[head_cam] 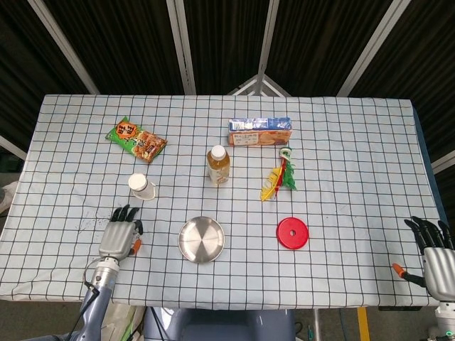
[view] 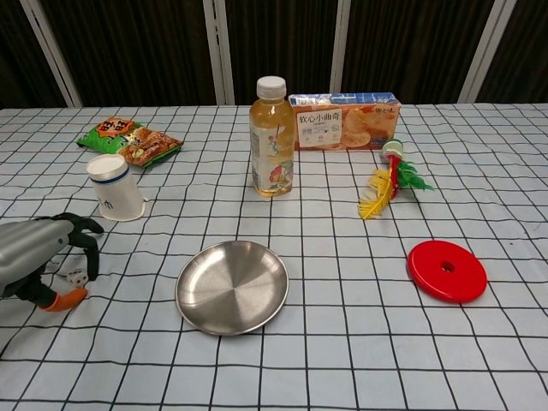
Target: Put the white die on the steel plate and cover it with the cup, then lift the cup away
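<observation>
The small white die lies on the checked cloth at the front left. My left hand arches over it, dark fingers on its far side and the orange-tipped thumb on its near side; whether they touch it I cannot tell. In the head view the left hand hides the die. The steel plate lies bare to the hand's right. The white paper cup stands mouth-down behind the hand. My right hand hovers with fingers spread at the table's right front corner, holding nothing.
A tea bottle stands behind the plate, with an orange cracker box further back. A snack bag lies at the far left. A feathered toy and a red disc lie on the right side.
</observation>
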Robot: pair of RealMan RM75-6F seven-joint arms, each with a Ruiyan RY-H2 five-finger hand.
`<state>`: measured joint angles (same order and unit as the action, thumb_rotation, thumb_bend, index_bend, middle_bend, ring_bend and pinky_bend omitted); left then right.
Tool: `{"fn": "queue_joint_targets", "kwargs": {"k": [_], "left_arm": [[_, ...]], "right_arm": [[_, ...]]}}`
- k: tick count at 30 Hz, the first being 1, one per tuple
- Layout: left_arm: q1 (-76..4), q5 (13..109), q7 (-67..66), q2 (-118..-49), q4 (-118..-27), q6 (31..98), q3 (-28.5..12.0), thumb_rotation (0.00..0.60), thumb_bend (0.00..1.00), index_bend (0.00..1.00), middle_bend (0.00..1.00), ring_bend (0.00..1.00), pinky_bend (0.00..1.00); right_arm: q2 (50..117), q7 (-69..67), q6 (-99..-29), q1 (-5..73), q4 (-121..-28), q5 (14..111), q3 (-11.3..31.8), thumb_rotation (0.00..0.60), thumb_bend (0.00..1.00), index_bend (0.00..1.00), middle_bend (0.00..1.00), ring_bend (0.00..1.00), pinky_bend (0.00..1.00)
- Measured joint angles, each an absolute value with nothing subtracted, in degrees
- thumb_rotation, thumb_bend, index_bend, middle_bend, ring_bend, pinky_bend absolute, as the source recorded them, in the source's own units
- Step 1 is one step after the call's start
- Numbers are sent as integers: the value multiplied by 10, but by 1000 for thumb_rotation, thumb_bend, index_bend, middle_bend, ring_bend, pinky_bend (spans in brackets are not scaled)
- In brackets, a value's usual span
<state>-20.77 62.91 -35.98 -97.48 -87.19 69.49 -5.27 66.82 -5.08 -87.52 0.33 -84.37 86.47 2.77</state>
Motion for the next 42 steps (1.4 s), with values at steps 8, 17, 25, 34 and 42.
{"fn": "queue_joint_targets", "kwargs": {"k": [8,17,25,34,42], "left_arm": [[-206,643,-343,-966,-883,700,-46,600,415,459,93,0,56],[-205,640,-355,-954,-896,709,-44,600,415,400,79,0,56],[-206,631,-361,-956,-893,712,-46,600,415,402,76,0,56],[-207,626,-362,-956,-891,709,-43,600,415,445,85,0,56],[-207,628,-368,-951,-899,716,-41,600,410,432,69,0,49]], "right_arm": [[666,-51,-879,1,-847,864,28,600,56,172,141,131,0],[663,-49,-876,-1,-852,860,28,600,57,172,141,131,0],[664,-47,-874,-1,-852,857,28,600,56,172,141,131,0],[664,-46,-871,0,-852,855,29,600,57,172,141,130,0],[665,-47,-871,-1,-851,855,29,600,56,172,141,131,0]]}}
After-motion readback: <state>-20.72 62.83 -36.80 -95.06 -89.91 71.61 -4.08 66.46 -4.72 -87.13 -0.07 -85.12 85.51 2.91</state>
